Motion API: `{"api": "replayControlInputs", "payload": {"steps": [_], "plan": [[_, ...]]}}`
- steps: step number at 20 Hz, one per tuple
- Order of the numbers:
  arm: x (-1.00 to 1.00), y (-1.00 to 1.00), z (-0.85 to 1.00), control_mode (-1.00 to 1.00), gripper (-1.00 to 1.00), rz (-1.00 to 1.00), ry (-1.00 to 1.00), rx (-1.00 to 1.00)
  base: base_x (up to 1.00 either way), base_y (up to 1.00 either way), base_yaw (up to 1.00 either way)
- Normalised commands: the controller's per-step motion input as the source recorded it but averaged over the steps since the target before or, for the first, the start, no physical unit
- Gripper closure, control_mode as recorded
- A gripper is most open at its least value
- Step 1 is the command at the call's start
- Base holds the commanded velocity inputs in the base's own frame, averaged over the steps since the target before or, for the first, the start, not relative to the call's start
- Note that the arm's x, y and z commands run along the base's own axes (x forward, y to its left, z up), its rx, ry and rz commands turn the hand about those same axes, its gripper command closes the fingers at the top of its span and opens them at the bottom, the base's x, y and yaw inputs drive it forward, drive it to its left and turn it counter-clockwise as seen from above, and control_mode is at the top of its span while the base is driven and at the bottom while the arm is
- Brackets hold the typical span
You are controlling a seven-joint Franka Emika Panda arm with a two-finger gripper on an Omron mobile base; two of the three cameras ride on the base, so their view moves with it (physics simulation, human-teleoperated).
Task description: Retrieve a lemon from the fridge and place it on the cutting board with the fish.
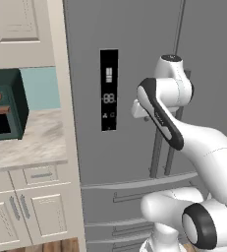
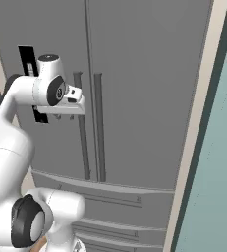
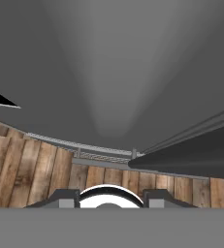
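Note:
The grey fridge stands right in front of me with both doors shut. Its black display panel is on the left door. My gripper hangs at the left door's long bar handle, close against the door. In the hand view the fingertips stand apart with nothing between them, and the gripper faces down the grey door. The dark handle lies to the right of the fingers. The lemon, the cutting board and the fish are out of view.
Left of the fridge, a dark green toaster oven sits on a marble counter above cream cabinets. Lower fridge drawers sit under the doors. A teal wall closes the right side. Below is a wood floor.

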Motion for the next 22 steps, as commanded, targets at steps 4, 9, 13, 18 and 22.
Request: {"api": "replayControlInputs", "payload": {"steps": [4,9,13,18,22], "plan": [[0.00,0.00,0.00,1.00,-1.00,0.00,0.00,0.00,-0.08,0.00,0.00],[0.00,0.00,0.00,1.00,-1.00,0.00,0.00,0.00,-0.34,0.00,-0.01],[0.00,0.00,0.00,1.00,-1.00,0.00,0.00,0.00,-0.53,0.00,-0.03],[0.00,0.00,0.00,1.00,-1.00,0.00,0.00,0.00,-0.49,-0.04,-0.03],[0.00,0.00,0.00,1.00,-1.00,0.00,0.00,0.00,-0.19,-0.39,0.00]]}}
